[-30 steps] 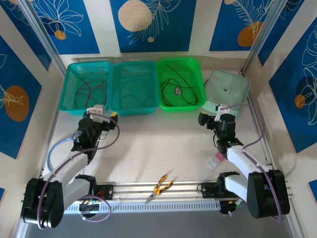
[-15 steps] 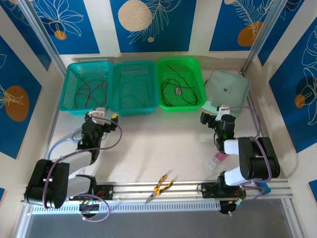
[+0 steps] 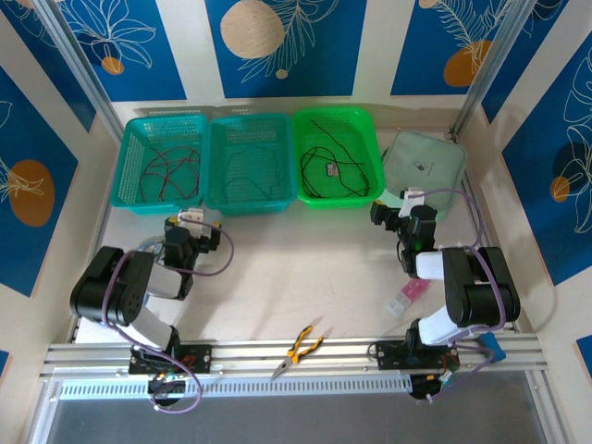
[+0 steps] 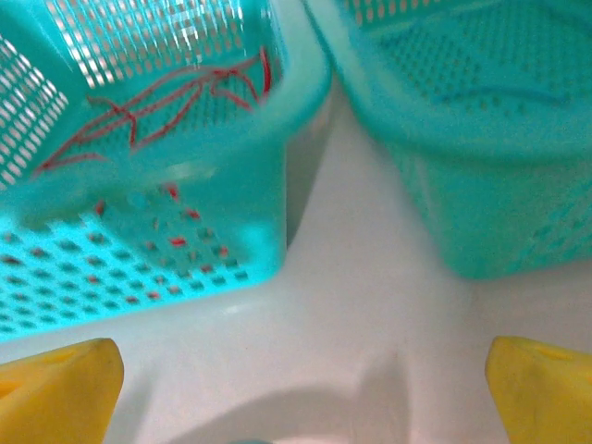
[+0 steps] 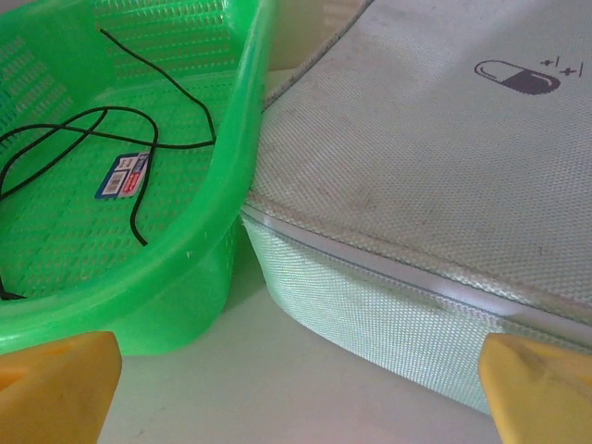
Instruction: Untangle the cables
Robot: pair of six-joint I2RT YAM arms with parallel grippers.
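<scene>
Thin red cables (image 3: 166,171) lie in the left teal basket (image 3: 129,162), and they show through its mesh in the left wrist view as red cables (image 4: 166,97). A blue-grey cable (image 3: 248,171) lies in the middle teal basket (image 3: 215,166). Black cables (image 3: 328,162) with a small label rest in the green basket (image 3: 370,139); the right wrist view shows these black cables (image 5: 92,129) too. My left gripper (image 3: 192,229) hangs open just before the two teal baskets, nothing between its yellow fingertips (image 4: 60,388). My right gripper (image 3: 396,217) is open and empty (image 5: 301,388), facing the gap between green basket and pouch.
A pale green zip pouch (image 3: 424,166) lies right of the green basket (image 5: 213,231), almost touching it. Yellow-handled pliers (image 3: 301,349) lie near the front rail. A small pink object (image 3: 407,296) sits by the right arm. Blue patterned walls close three sides.
Both arms have lowered their grippers. The grippers stayed open near the baskets' front. No cable has moved.
</scene>
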